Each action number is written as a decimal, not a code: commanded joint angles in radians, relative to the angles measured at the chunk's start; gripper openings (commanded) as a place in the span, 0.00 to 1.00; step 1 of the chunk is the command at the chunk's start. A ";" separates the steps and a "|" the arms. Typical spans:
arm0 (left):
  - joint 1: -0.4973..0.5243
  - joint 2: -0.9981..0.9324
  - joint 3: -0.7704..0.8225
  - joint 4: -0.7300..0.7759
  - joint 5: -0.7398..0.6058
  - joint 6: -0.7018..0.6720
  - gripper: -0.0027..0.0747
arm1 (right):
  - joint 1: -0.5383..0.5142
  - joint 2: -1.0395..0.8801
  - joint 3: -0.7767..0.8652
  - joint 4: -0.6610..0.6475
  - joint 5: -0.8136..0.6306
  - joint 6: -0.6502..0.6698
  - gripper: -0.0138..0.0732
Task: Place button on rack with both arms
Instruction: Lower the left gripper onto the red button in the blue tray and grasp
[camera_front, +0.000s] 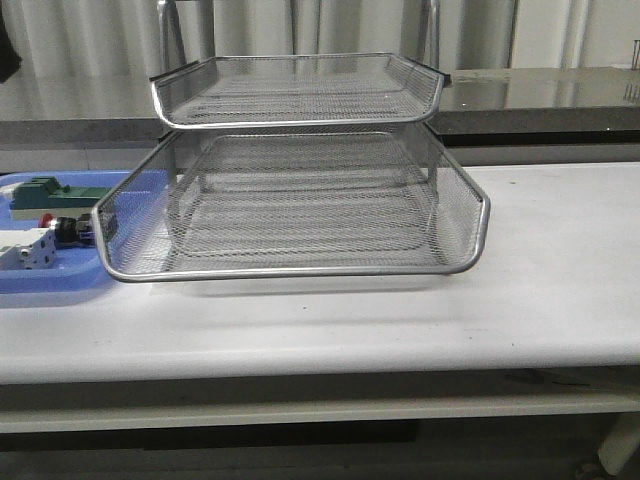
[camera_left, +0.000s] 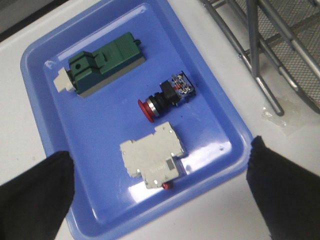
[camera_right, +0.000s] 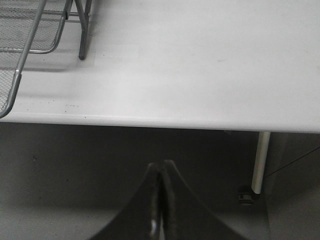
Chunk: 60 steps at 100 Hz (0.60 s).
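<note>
The button (camera_left: 165, 96), with a red head, black body and blue rear block, lies on its side in the blue tray (camera_left: 220, 100); in the front view it (camera_front: 66, 230) shows at the far left. The silver wire-mesh rack (camera_front: 300, 190) stands at the table's middle; its legs (camera_left: 260, 65) and a corner (camera_right: 25, 40) show in the wrist views. My left gripper (camera_left: 160, 187) is wide open above the tray's near edge, well short of the button, fingers (camera_left: 35, 195) far apart. My right gripper (camera_right: 161, 172) is shut and empty, well above the table's front edge.
In the blue tray (camera_front: 60, 290) a green block (camera_left: 102, 62) lies beyond the button and a white-grey block (camera_left: 152, 160) lies between the button and my left gripper. A white table leg (camera_right: 260, 160) stands near my right gripper. A dark counter (camera_front: 540, 95) runs behind the rack.
</note>
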 joint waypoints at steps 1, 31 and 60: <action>0.002 0.061 -0.140 -0.004 0.013 0.064 0.89 | -0.004 0.001 -0.031 -0.018 -0.069 0.001 0.08; 0.002 0.388 -0.499 -0.004 0.178 0.166 0.89 | -0.004 0.001 -0.031 -0.018 -0.069 0.001 0.08; 0.002 0.580 -0.659 0.014 0.256 0.267 0.89 | -0.004 0.001 -0.031 -0.018 -0.069 0.001 0.08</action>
